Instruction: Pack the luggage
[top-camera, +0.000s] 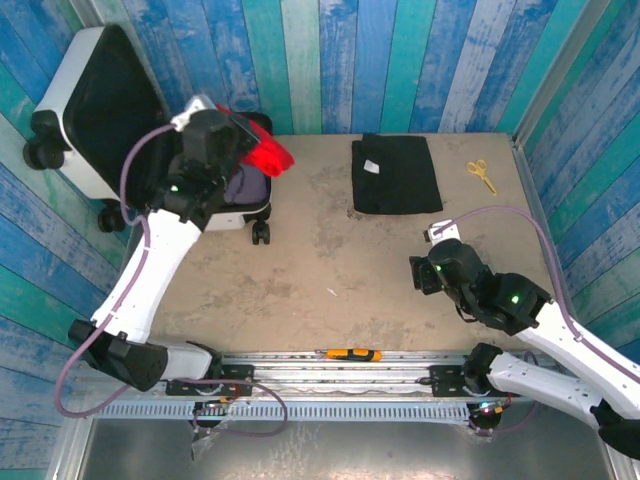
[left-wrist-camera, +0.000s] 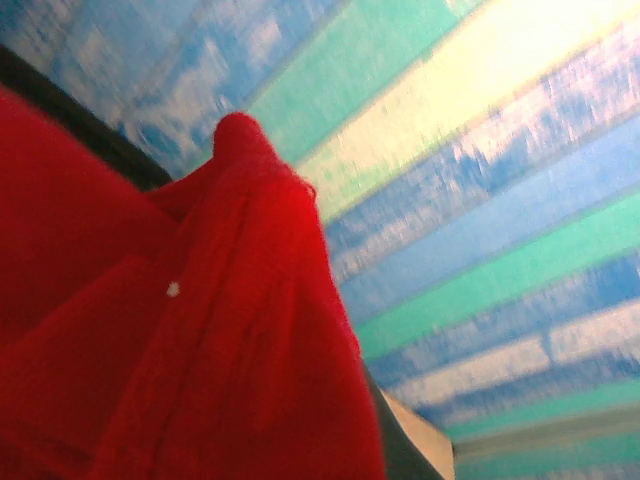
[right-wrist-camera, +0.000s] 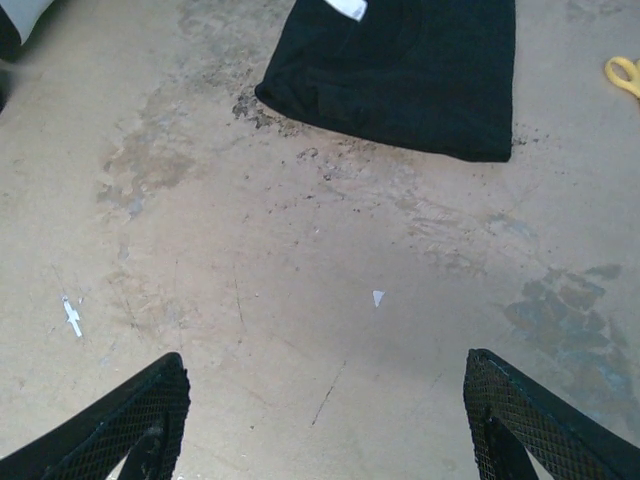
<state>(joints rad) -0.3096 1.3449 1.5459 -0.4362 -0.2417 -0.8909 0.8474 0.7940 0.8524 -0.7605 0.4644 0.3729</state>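
A sandy-beige worktop (top-camera: 330, 260), scuffed and blotched with dark stains, sits in a booth. The walls (top-camera: 400, 60) are upright planks painted in weathered blue, teal and white. A metal rail runs along the near edge, and an orange and black utility knife (top-camera: 350, 354) lies on it.

The luggage (top-camera: 105, 115), a white hard-shell case, lies open at the far left corner. Its black-lined lid leans back against the wall.

The left pincer (top-camera: 245, 145) hangs over the open case, clenched on a red garment (top-camera: 270, 157). From the left wrist, red cloth fills the near side, with striped planks behind it.

The right pincer (right-wrist-camera: 325, 425) hovers over bare worktop on the near right, its mesh-textured fingers (right-wrist-camera: 150, 425) spread wide and holding nothing.

A folded black garment (top-camera: 395, 175) with a small white label lies flat at the far centre. Yellow-handled scissors (top-camera: 481, 173) lie near it, towards the far right corner.
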